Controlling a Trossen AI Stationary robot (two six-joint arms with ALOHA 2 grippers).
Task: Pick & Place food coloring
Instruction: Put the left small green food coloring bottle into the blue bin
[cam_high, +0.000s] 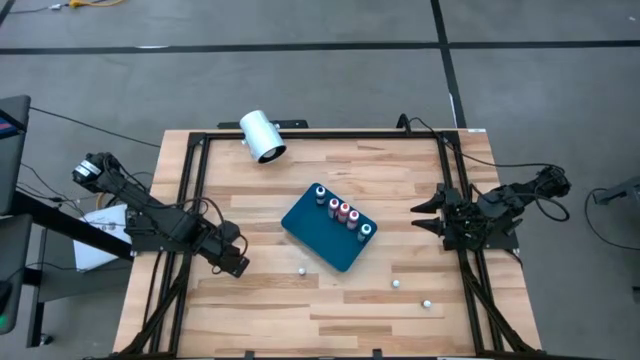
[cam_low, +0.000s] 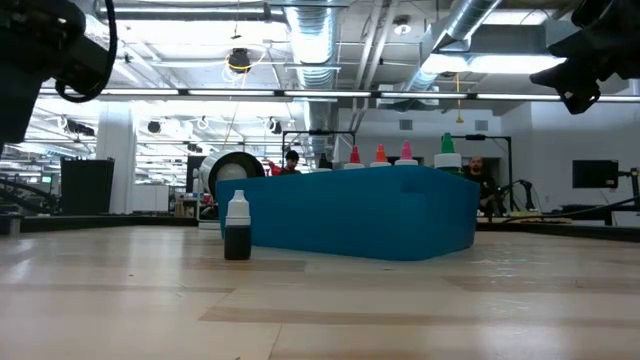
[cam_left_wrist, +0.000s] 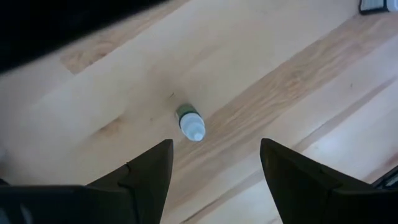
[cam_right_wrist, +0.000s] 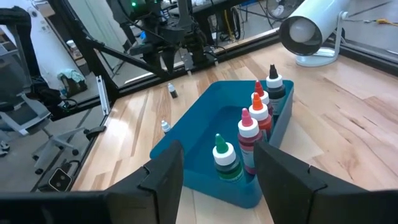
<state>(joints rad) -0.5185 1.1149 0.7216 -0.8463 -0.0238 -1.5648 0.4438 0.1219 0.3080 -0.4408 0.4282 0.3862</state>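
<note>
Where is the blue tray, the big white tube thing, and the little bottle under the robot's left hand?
teal tray (cam_high: 322, 238): high view, bare floor.
white cylinder (cam_high: 262, 135): high view, side.
small bottle (cam_left_wrist: 190, 122): left wrist view, body.

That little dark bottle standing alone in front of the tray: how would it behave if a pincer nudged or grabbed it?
The bottle is tall and narrow on a small base, so a side push would likely tip it. Its round body would probably roll across the smooth table once down. It looks light, so a grip low on the dark body seems safer than one on the tapered white cap.
</note>
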